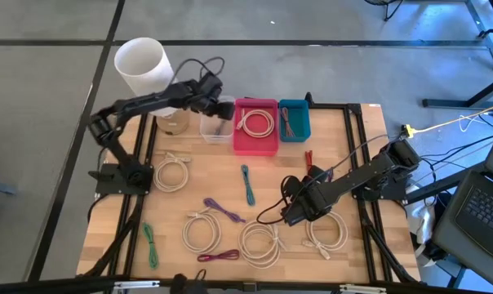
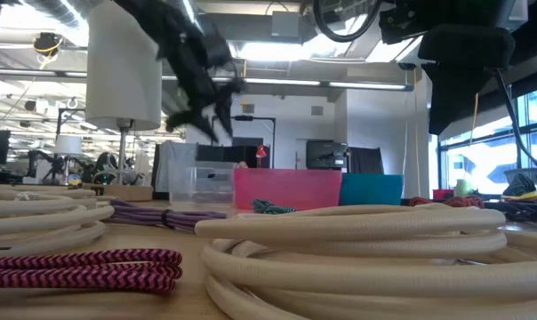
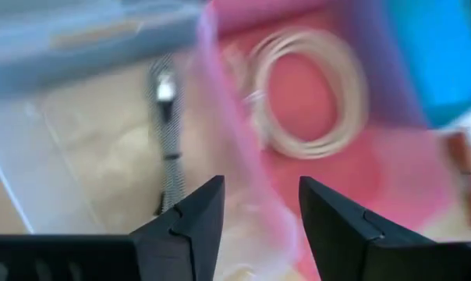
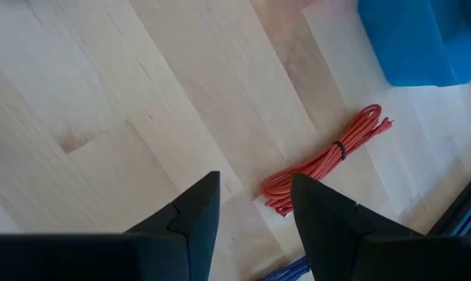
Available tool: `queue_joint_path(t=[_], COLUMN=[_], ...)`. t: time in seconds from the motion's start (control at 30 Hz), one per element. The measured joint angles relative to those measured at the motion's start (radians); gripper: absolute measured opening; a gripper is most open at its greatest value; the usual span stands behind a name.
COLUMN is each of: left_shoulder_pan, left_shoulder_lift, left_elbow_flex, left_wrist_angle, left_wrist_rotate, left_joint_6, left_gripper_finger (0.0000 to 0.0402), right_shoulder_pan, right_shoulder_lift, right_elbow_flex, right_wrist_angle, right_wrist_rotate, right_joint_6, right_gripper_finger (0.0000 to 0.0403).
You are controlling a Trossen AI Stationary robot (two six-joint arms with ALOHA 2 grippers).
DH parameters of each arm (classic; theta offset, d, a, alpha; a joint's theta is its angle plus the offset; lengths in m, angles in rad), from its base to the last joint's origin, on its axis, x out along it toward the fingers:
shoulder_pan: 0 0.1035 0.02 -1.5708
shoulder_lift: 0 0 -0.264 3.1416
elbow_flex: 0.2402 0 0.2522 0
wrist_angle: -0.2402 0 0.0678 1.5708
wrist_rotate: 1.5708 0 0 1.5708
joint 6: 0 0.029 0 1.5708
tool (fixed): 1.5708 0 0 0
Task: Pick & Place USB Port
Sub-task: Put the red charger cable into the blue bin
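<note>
Clear plastic forms the bin [image 1: 216, 128] over which we find the left gripper [image 1: 222, 109], at the far side of the bench [image 1: 344, 155] just beside the pink bin [image 1: 255, 140]. In the left wrist view its jaws stand parted with nothing between them, and directly beyond them a dark braided cable [image 3: 168, 140] with a silvery plug end lies on the clear bin's floor. We judge this to be the task's thing, already placed and let go. Its long axis runs straight away from the jaws, roughly in line with the left finger. A white coiled cable [image 1: 255, 122] lies in the pink bin next door, and a teal bin [image 1: 294, 120] stands beyond that.

The right gripper [image 1: 294, 211] hangs over the near-centre of the bench — well apart from the bins — with its jaws likewise parted and empty; its wrist view shows bare wood and a red bundled cable [image 4: 326, 160] ahead. Around it lie further pieces: a teal cable [image 1: 247, 184], a purple cable [image 1: 221, 211] and several white coils [image 1: 260, 243].

For the coming pick, we judge the right arm nearer to the loose cables at mid-bench, while the left arm is already clear of the bin wall. The red bundle lies ahead of the right jaws, its long axis slanting across their gap.
</note>
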State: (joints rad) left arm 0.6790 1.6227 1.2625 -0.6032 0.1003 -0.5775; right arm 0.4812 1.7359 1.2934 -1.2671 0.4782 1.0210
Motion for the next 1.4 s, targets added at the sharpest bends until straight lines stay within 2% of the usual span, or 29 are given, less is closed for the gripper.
queue_joint_path(t=[0.2,0.3,0.47,0.63,0.73,0.8,0.9,1.07,1.13,1.27,1.4], left_shoulder_pan=[-0.072,-0.152,-0.337,-0.571,-0.722,-0.821,-0.941,-1.080,-1.113,-1.162,-1.185], left_shoulder_lift=[-0.234,-0.350,-0.506,-0.587,-0.589,-0.583,-0.580,-0.580,-0.580,-0.580,-0.580], left_elbow_flex=[0.005,0.005,0.006,0.006,0.004,-0.018,-0.109,-0.295,-0.353,-0.433,-0.470], left_wrist_angle=[-0.006,-0.027,-0.089,-0.252,-0.341,-0.351,-0.358,-0.339,-0.311,-0.237,-0.184], left_wrist_rotate=[0.043,0.088,0.070,-0.062,-0.239,-0.378,-0.497,-0.574,-0.596,-0.640,-0.664], left_joint_6=[0.084,0.160,0.252,0.300,0.252,0.215,0.158,0.030,-0.019,-0.080,-0.091], left_gripper_finger=[0.0159,0.0159,0.0154,0.0147,0.0144,0.0144,0.0143,0.0143,0.0143,0.0143,0.0143], right_shoulder_pan=[0.000,0.000,-0.015,-0.078,-0.137,-0.185,-0.257,-0.362,-0.391,-0.427,-0.452], right_shoulder_lift=[0.000,0.000,0.000,0.000,0.000,-0.001,-0.027,-0.165,-0.255,-0.438,-0.554], right_elbow_flex=[0.000,0.000,0.000,0.000,0.000,-0.009,-0.064,-0.263,-0.365,-0.573,-0.714], right_wrist_angle=[-0.001,-0.004,-0.012,-0.140,-0.232,-0.227,-0.134,0.034,0.109,0.368,0.621], right_wrist_rotate=[-0.007,-0.008,-0.028,-0.037,-0.033,-0.028,-0.033,-0.122,-0.160,-0.248,-0.262], right_joint_6=[0.018,0.040,0.078,0.217,0.266,0.251,0.163,0.098,0.114,0.161,0.189], right_gripper_finger=[0.0161,0.0161,0.0161,0.0161,0.0161,0.0161,0.0161,0.0161,0.0161,0.0161,0.0161])
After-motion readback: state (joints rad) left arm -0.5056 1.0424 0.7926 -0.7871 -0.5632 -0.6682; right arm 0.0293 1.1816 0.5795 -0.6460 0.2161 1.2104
